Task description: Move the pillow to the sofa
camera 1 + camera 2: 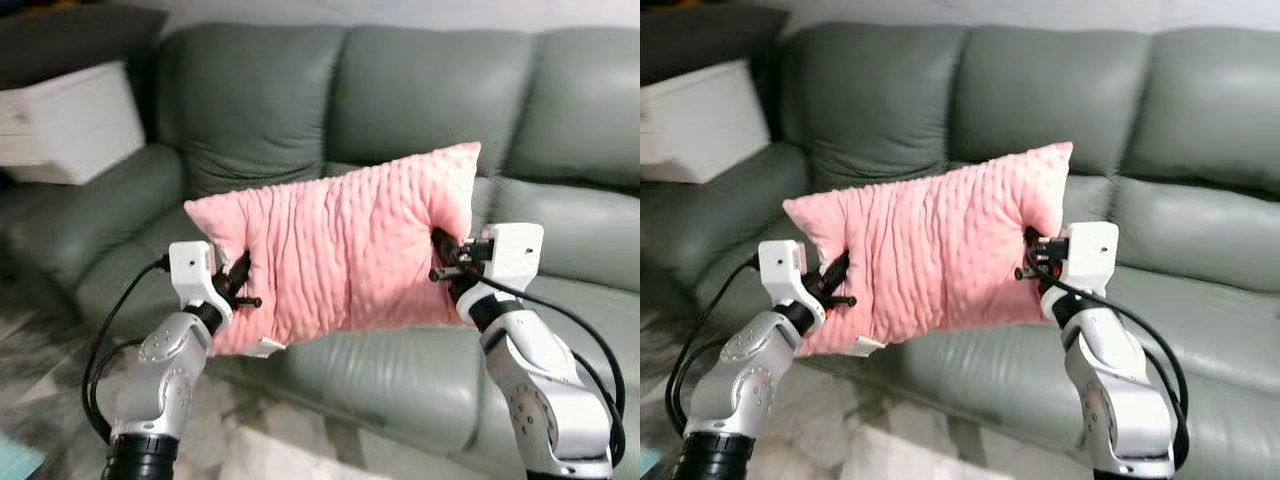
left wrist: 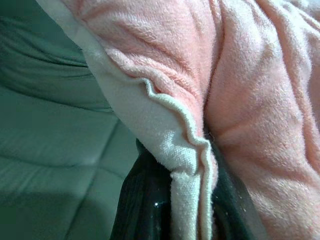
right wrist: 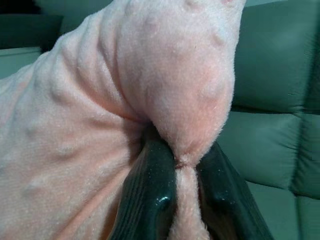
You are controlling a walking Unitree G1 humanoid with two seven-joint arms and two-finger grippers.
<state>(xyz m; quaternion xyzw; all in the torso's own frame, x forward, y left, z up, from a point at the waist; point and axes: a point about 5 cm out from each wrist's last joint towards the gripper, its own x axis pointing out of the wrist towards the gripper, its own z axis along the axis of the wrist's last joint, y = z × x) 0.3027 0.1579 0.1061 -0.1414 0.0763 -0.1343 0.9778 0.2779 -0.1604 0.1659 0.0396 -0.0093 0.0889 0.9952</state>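
A pink plush pillow point(image 1: 340, 250) with a dotted, wrinkled face hangs in the air in front of the grey-green sofa point(image 1: 420, 110), stretched between both arms. My left gripper point(image 1: 238, 285) is shut on the pillow's lower left edge, where its white backing seam point(image 2: 185, 170) is pinched between the black fingers point(image 2: 145, 200). My right gripper point(image 1: 445, 262) is shut on the pillow's right edge, the fingers point(image 3: 152, 200) squeezing a fold of pink fabric. The pillow hovers above the sofa's seat cushions point(image 1: 380, 370), its right corner raised higher than the left.
A white box point(image 1: 70, 120) rests on the sofa's left armrest. The sofa's backrest cushions point(image 1: 1060, 90) stand behind the pillow. A pale marbled floor point(image 1: 260, 440) lies before the sofa.
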